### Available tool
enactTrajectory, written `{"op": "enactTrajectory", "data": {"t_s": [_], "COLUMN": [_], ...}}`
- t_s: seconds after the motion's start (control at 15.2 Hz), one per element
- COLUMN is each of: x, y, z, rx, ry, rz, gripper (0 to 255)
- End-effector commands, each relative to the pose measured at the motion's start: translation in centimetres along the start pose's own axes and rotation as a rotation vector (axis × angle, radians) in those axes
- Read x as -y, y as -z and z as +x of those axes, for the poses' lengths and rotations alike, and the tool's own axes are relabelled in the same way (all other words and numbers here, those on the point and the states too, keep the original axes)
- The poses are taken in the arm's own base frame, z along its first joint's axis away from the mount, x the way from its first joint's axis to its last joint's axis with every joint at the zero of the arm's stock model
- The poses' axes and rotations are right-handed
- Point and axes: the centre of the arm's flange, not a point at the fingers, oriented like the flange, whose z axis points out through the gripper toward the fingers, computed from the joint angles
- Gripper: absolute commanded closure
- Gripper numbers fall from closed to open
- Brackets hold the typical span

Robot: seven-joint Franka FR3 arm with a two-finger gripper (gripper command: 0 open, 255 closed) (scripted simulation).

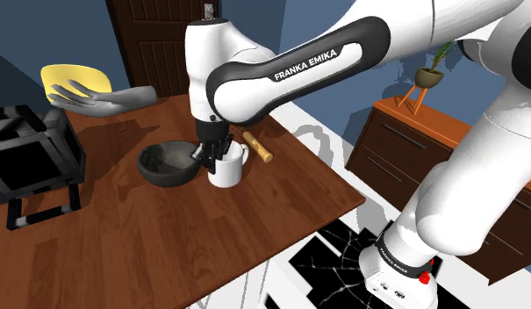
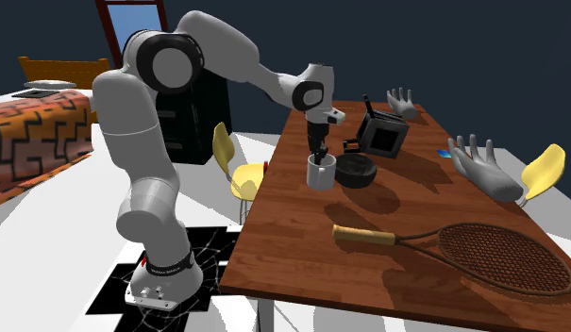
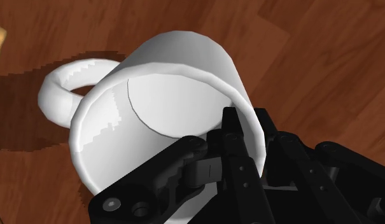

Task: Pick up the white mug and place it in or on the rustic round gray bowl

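Note:
A white mug stands upright on the brown wooden table, handle toward the racket grip. Right beside it, touching or nearly so, sits the dark gray round bowl. My black gripper comes down from above onto the mug's rim. One finger is inside the mug and the other outside, with the wall clasped between them. I cannot tell whether the mug's base still touches the table.
A black box-like device stands beyond the bowl. Grey hand sculptures rest on the table. A tennis racket lies there too, its grip close behind the mug. Yellow chairs flank the table, near a wooden dresser.

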Motion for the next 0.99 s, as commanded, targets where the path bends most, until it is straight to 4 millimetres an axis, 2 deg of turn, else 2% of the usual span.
{"op": "enactTrajectory", "data": {"t_s": [0.0,0.92], "x": [0.1,0.0], "y": [1.1,8.5], "z": [0.1,0.2], "rx": [0.0,0.0], "ry": [0.0,0.0], "rz": [0.0,0.0], "gripper": [255,255]}}
